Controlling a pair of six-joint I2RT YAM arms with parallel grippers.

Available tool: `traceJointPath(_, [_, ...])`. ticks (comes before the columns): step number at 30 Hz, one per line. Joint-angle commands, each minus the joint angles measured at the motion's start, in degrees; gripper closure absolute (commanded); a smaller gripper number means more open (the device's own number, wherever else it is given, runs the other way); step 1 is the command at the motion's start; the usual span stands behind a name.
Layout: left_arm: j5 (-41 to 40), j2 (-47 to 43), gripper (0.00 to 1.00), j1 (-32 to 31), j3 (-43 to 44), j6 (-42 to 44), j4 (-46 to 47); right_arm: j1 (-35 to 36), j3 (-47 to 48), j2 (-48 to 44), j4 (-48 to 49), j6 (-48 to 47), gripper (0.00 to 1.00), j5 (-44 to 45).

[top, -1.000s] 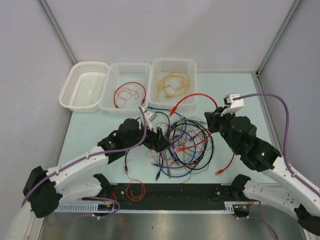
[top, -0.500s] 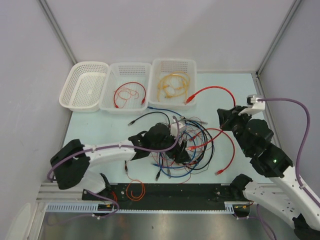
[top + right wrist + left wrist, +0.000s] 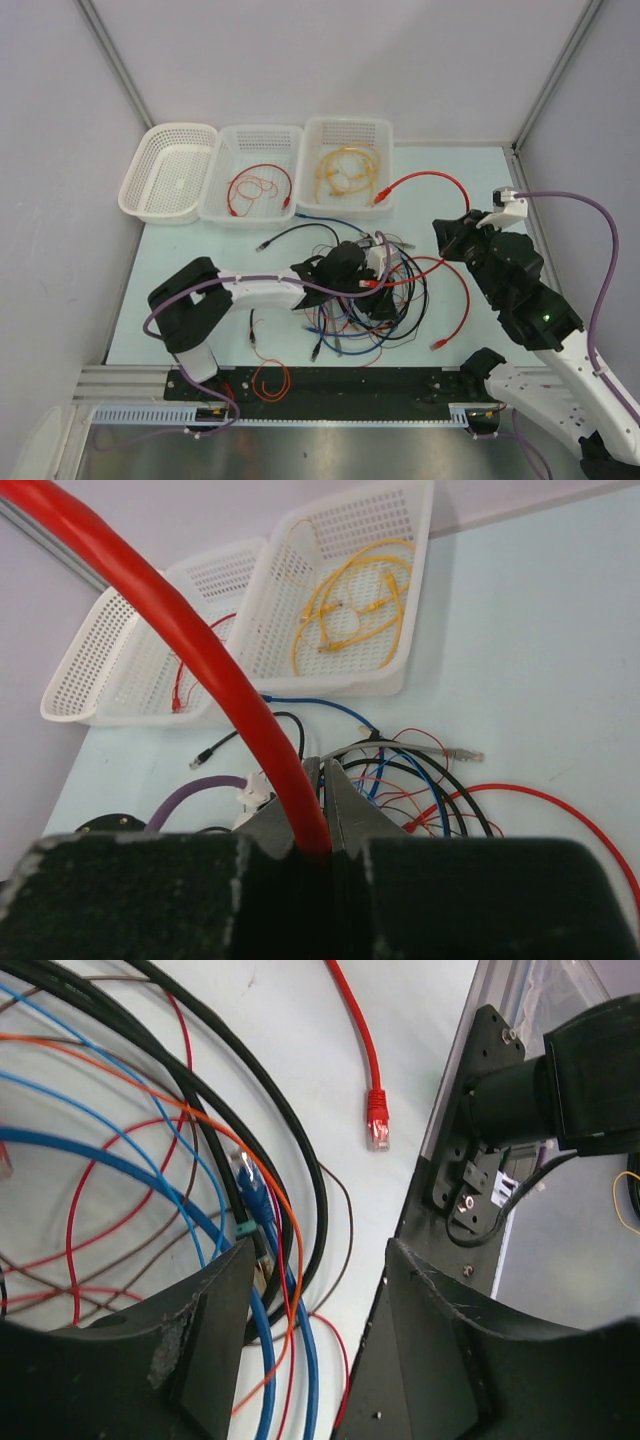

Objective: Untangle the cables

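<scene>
Right wrist: right pincer [image 3: 318, 815] clamps smooth red cable [image 3: 205, 655]; perforated plastic baskets [image 3: 345, 525] beyond.

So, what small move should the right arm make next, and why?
Probably draw the right gripper, shut on the red cable, slowly rightward, away from the tangle: a red stretch seems to run from it into that pile. The left gripper hangs open over the tangle, gripping nothing.

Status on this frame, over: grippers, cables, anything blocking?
Left gripper open, low over the tangle. Right gripper shut on thick red cable. Other cables knotted mid-table; left arm covers part of the pile.
</scene>
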Motion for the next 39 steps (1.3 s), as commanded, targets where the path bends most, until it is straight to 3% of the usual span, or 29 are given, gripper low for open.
traceJointPath(1, [1.2,3.7,0.41,-0.5,5.6,1.2,1.4,-0.9,1.5,-0.6,-0.1,0.8,1.00,-2.0])
traceJointPath(15, [0.3,9.8,0.50,-0.5,8.5,2.2,-2.7,-2.5,1.1,-0.9,-2.6,1.3,1.00,-2.7])
traceJointPath(18, [0.3,9.4,0.59,-0.5,7.9,2.2,-2.1,-2.7,0.6,-1.0,-2.8,1.4,1.00,-2.9])
traceJointPath(22, [0.2,7.3,0.86,-0.5,7.2,2.6,-1.9,-3.4,-0.1,-1.4,-2.7,1.5,1.00,-2.9])
traceJointPath(24, [0.3,4.8,1.00,-0.5,7.4,3.3,-3.3,-3.6,-0.1,-2.2,-2.2,1.6,1.00,-3.0])
traceJointPath(34, [-4.1,-20.3,1.00,0.4,9.3,10.1,-15.4,-4.0,-0.1,-8.9,6.1,-0.3,1.00,-0.7])
traceJointPath(39, [-9.1,-28.4,1.00,1.6,8.9,10.2,-21.5,-4.1,-0.1,-10.8,7.9,-0.8,1.00,1.9])
